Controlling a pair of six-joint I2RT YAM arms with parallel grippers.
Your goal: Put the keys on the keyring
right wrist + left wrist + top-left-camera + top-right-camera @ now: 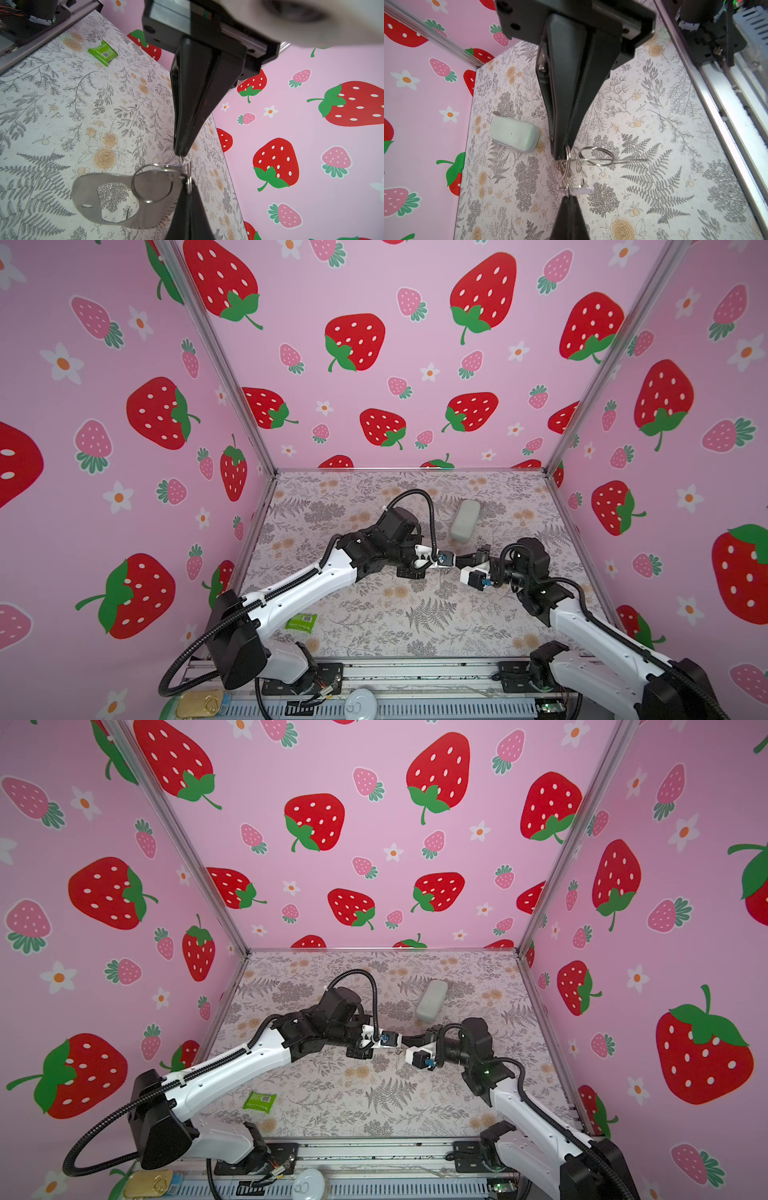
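Both grippers meet tip to tip above the middle of the table, the left gripper (452,561) beside the right gripper (460,561). In the left wrist view my left gripper (568,196) is shut on the keys (576,190), a thin lilac-pink head seen edge-on with a fine wire ring. In the right wrist view my right gripper (188,182) is shut on a small ring of the keyring (89,193), a flat grey oval loop hanging off the table. A larger silvery ring (152,182) lies against that loop. The small rings bunch together (565,166) between the two tips.
A pale grey-green oblong case (464,519) lies on the floral table behind the grippers. A green packet (301,622) sits near the front left by the left arm. Pink strawberry walls close three sides, and a metal rail (415,672) runs along the front.
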